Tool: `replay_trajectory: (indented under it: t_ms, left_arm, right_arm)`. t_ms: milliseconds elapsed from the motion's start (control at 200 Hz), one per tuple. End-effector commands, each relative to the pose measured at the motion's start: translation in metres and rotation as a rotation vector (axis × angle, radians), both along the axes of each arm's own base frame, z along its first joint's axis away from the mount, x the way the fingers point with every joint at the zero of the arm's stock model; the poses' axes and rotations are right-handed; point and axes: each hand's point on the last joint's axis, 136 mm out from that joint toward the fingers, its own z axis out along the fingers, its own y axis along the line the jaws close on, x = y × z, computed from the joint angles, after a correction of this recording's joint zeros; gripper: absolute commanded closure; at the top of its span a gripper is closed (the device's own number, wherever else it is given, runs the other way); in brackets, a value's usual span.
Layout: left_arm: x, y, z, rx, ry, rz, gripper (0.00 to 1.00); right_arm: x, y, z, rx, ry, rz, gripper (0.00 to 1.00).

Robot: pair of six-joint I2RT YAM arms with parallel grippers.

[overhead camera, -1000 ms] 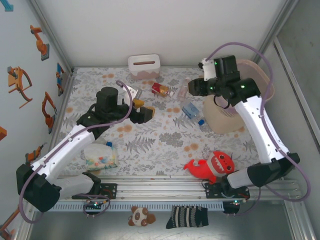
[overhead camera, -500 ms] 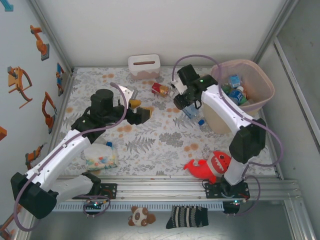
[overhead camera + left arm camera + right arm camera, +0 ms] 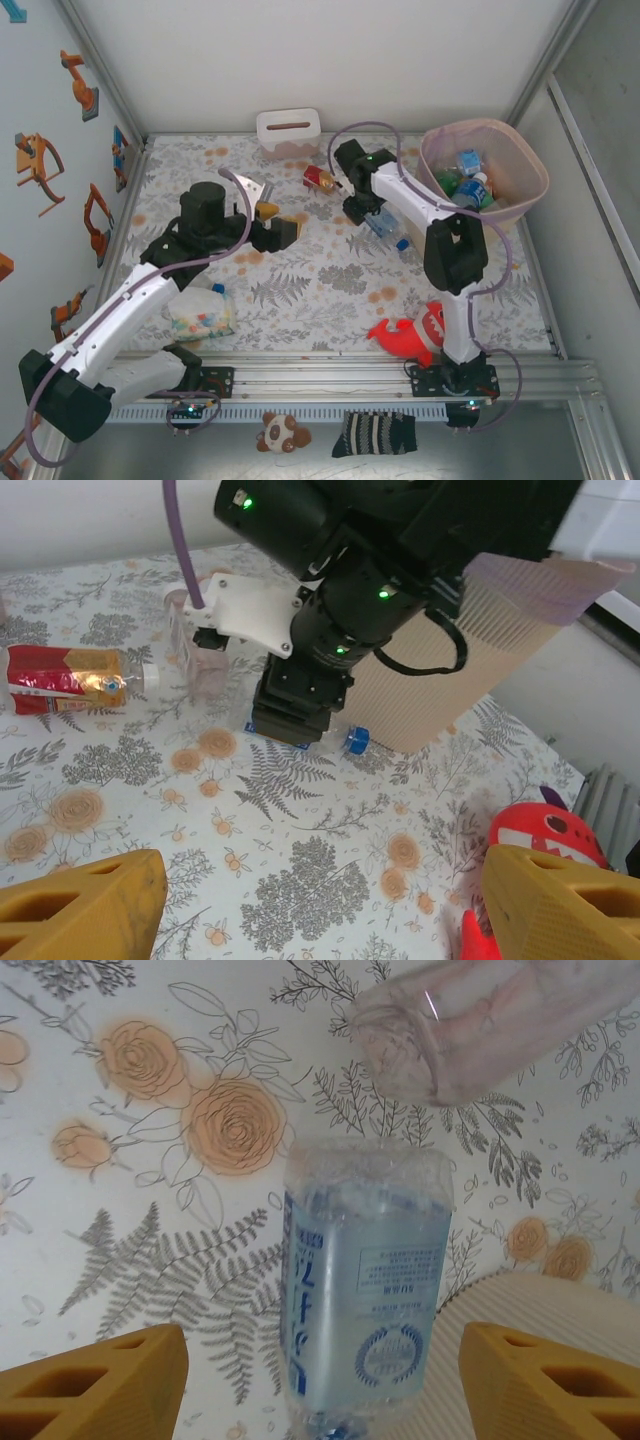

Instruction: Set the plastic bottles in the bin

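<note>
Overhead: the bin (image 3: 535, 170) holds several bottles (image 3: 470, 180). My right hand (image 3: 360, 212) hangs just left of the bin. My left hand (image 3: 275, 222), farther left, is open and empty.

Left wrist: a red-labelled bottle (image 3: 65, 678) lies well left of the bin.

Right wrist: my right hand is open, straddling a clear bottle (image 3: 365, 1280) beside the bin, not touching it.
</note>
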Motion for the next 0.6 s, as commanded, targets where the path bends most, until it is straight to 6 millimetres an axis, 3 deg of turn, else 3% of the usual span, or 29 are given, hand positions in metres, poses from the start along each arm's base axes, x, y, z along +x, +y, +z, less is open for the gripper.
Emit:
replay_trajectory:
  t_ms: [0,325,596]
  left_arm:
    - [-0.006,0.005,0.001,0.006,-0.001,0.010,0.18]
    - [-0.007,0.012,-0.007,0.020,-0.011,0.038,0.18]
    - [-0.007,0.012,-0.010,0.023,-0.001,0.042,0.18]
  right_arm:
    - [0.010,-0.004,0.000,-0.041,-0.012,-0.007,0.27]
    - [0.020,-0.024,-0.037,-0.046,0.078,-0.082,0.25]
    - [0.017,-0.028,-0.063,-0.017,0.166,-0.108,0.26]
